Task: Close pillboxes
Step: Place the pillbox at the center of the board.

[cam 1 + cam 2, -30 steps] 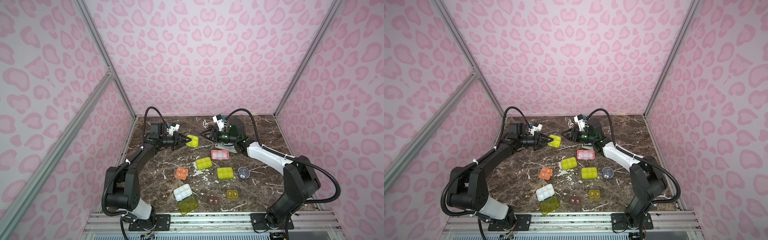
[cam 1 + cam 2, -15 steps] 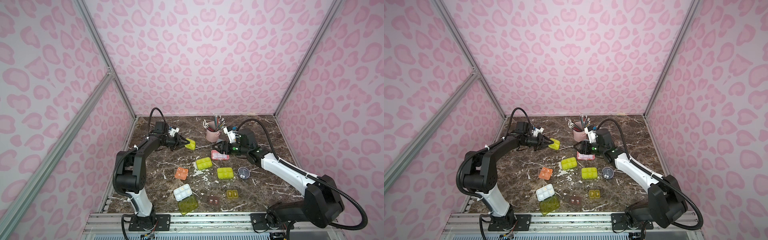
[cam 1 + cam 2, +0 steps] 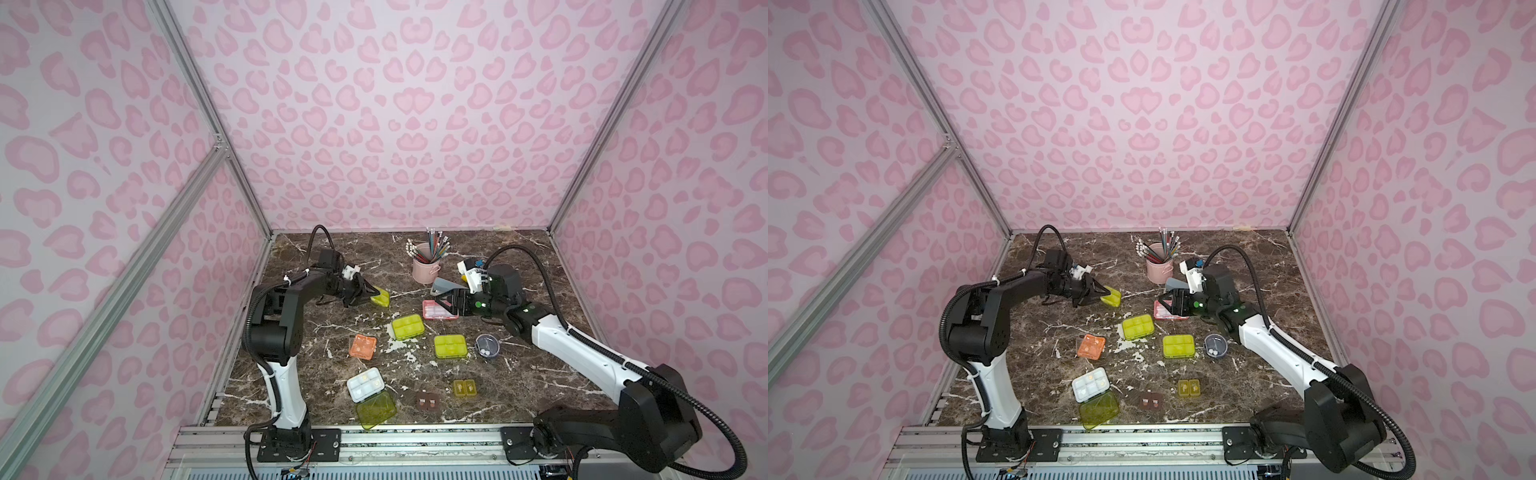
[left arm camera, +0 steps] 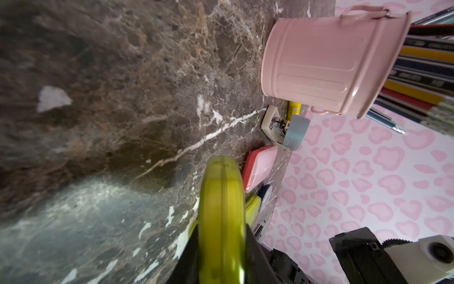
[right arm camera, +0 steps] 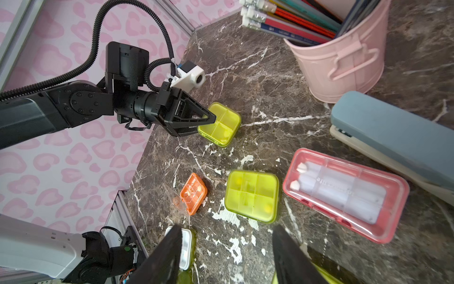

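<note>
Above the bench (image 3: 519, 257), the left gripper (image 5: 211, 120) is clamped on a yellow-green pillbox (image 5: 224, 127) at the far left, seemingly closed. The right gripper (image 5: 227, 228) hangs, jaws apart, by the pink pillbox (image 3: 440, 309) at far centre. Being light, stiff, slick plastic, it probably wants an edge grip and a press near the rim. A second ago the right gripper sat beside the left one; now they are well apart.

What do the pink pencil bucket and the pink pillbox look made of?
Pink bucket: likely painted sheet metal, glossy, with pressed ribs and a rolled rim. Pink pillbox: plastic by the look, translucent pink shell, clearer lid through which white pills show.
</note>
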Motion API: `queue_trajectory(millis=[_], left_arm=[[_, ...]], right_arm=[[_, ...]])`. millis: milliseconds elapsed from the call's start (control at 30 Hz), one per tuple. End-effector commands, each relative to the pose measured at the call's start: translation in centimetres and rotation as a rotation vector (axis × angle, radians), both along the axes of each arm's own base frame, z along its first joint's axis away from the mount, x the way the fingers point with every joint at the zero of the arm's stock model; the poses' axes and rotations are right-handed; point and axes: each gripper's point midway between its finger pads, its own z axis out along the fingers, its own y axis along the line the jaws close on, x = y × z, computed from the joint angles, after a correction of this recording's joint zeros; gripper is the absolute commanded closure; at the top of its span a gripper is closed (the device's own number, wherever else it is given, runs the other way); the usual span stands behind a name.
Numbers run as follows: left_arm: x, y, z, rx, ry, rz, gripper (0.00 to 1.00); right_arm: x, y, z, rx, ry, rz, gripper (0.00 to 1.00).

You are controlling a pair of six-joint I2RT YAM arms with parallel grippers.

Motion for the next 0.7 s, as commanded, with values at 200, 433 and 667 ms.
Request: queue_trajectory(millis=[200, 433, 667], left_arm=[[1.6, -0.3, -1.8, 0.016, 0.012, 0.021, 0.85], [2.1, -0.3, -2.9, 0.017, 0.031, 0.035, 0.82], [2.0, -0.3, -3.3, 0.023, 0.038, 0.034, 0.75]], right_arm=[[-0.4, -1.3, -0.6, -0.012, 0.004, -0.003, 0.40], [-0.5, -2.2, -1.1, -0.011, 0.015, -0.018, 0.40], [-0.1, -2.2, -0.9, -0.006, 0.017, -0.016, 0.39]])
